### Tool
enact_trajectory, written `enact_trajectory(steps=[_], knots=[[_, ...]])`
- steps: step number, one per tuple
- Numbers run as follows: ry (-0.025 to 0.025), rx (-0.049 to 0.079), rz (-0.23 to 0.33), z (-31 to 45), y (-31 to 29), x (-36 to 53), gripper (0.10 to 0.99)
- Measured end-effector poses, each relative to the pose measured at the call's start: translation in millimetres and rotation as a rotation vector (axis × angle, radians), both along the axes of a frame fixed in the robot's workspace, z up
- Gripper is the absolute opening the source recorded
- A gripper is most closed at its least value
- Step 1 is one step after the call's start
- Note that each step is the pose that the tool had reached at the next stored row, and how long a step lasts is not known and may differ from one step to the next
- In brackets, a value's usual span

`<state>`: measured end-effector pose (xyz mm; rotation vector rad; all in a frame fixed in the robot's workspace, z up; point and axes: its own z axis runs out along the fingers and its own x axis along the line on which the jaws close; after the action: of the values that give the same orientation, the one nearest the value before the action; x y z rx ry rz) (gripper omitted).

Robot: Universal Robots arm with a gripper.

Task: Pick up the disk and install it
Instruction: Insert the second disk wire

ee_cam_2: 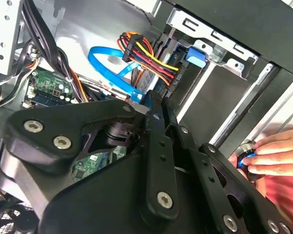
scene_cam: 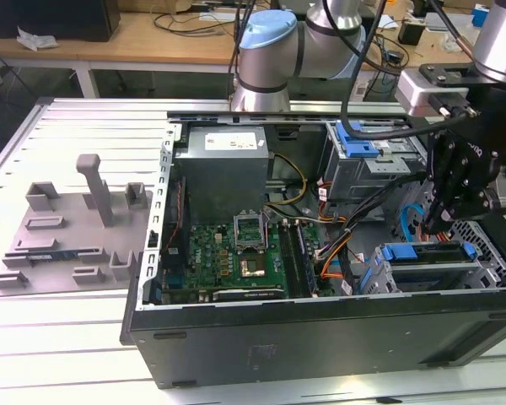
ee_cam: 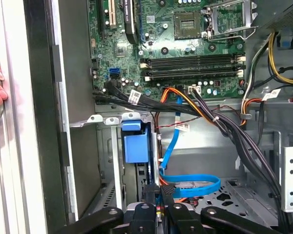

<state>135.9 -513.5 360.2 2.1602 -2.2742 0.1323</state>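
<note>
Exterior view: gripper (scene_cam: 432,221) lowered beside the drive bay (scene_cam: 428,268).
Fingers: nearly closed; hold undetermined.
Progress: disk (scene_cam: 430,253) seated in bay.

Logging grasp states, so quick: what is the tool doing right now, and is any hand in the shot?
Tool: fingers nearly closed beside the drive bay; hold undetermined.
Person's hand: resting at the case edge, touching a small round blue-and-silver thing.

Flat silver-grey hard drive in blue plastic carrier (scene_cam: 427,263) — seated level in the case's drive cage, near corner, exterior view's right — blue handle facing inward.
</note>
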Motion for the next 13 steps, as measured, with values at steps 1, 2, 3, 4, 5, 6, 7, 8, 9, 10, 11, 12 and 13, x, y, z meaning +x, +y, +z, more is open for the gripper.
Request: enact_trajectory(steps=[1, 2, 3, 4, 5, 6, 7, 8, 9, 10, 11, 12, 13], knots=[[0.0001, 0.005, 0.001, -0.1, -1.3, 0.0, 0.161], [0.0001, 0.007, 0.003, -0.1, -2.2, 0.0, 0.161], [0.0001, 0.008, 0.004, 0.0, -3.4, 0.0, 0.161], [0.0001, 0.009, 0.005, -0.1, -4.9, 0.0, 0.161], [0.0001, 0.009, 0.006, -0.2, -5.9, 0.0, 0.161], [0.0, 0.009, 0.009, -0.1, -7.2, 0.1, 0.161], [0.0001, 0.009, 0.012, -0.2, -7.9, 0.0, 0.161], [0.0001, 0.009, 0.018, -0.3, -8.8, 0.1, 0.161], [0.0001, 0.009, 0.026, -0.5, -9.0, 0.2, 0.161], [0.0002, 0.009, 0.037, -0.8, -9.2, 0.2, 0.161], [0.0002, 0.009, 0.042, -1.0, -9.5, 0.3, 0.161], [0.0002, 0.009, 0.045, -1.1, -10.0, 0.3, 0.161], [0.0002, 0.009, 0.046, -1.5, -11.2, 0.3, 0.161]])
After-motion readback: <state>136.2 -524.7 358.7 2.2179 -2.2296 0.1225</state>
